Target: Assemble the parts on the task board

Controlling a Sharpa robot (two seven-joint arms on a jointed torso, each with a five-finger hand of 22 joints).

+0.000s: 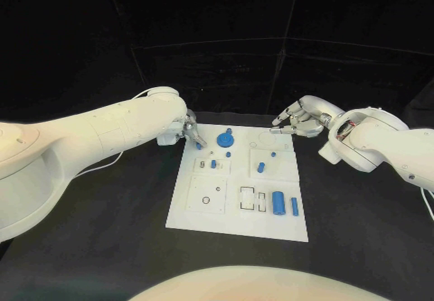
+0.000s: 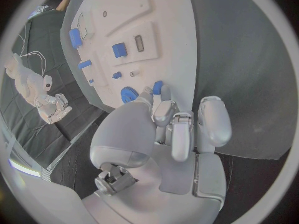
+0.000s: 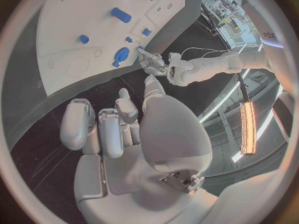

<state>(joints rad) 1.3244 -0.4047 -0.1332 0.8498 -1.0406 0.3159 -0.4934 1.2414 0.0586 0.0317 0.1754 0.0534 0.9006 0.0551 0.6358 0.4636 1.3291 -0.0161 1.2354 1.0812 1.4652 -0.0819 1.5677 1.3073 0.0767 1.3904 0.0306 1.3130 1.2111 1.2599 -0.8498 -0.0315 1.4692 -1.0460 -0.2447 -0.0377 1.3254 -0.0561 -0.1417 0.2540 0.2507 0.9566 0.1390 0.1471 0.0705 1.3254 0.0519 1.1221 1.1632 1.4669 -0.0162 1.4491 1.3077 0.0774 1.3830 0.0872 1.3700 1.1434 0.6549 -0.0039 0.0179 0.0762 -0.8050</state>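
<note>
The left hand point(image 1: 192, 133) pinches a small blue part point(image 1: 199, 145) over the task board point(image 1: 237, 216)'s far left corner, nearer than the right hand point(image 1: 298, 120), which hovers empty with fingers curled, to the blue gear point(image 1: 225, 137) just beside it

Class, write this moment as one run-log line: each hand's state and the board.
left hand: pinches small blue part at far-left corner | right hand: empty, fingers curled, off far-right corner | white task board: blue parts remain loose
</note>
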